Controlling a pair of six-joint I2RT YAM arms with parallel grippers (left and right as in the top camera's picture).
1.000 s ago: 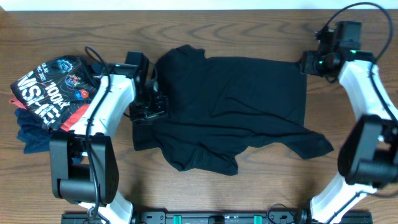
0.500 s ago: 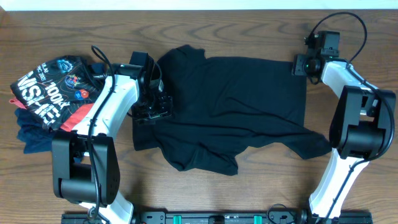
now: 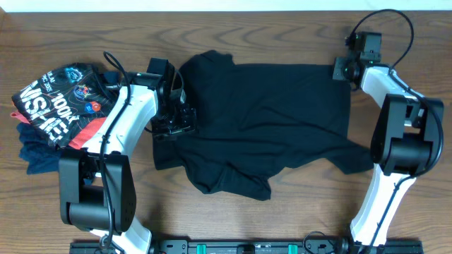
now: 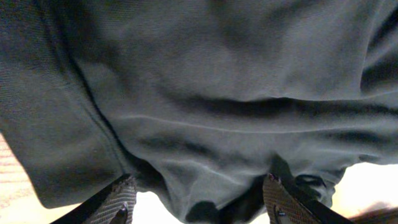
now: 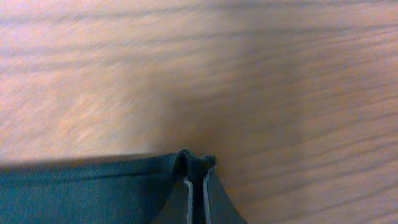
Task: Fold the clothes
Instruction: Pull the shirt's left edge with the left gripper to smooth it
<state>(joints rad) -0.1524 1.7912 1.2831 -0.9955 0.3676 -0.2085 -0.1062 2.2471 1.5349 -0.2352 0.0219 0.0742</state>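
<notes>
Here left fingers (image 4: 119,198) spread wide above the polo shirt (image 3: 268,120); right fingers (image 5: 217,200) pinch its corner, arm (image 3: 399,106) outstretched.

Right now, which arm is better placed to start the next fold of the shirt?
Right. The right tool is shut on the shirt at its corner, probably ready to pull; the left tool is open.

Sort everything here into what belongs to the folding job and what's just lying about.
Job: black short-sleeved shirt; left hand, open above it; right hand, shut on its corner.
Lying about: black printed tee; red garment; navy garment, piled beside the left arm.
</notes>
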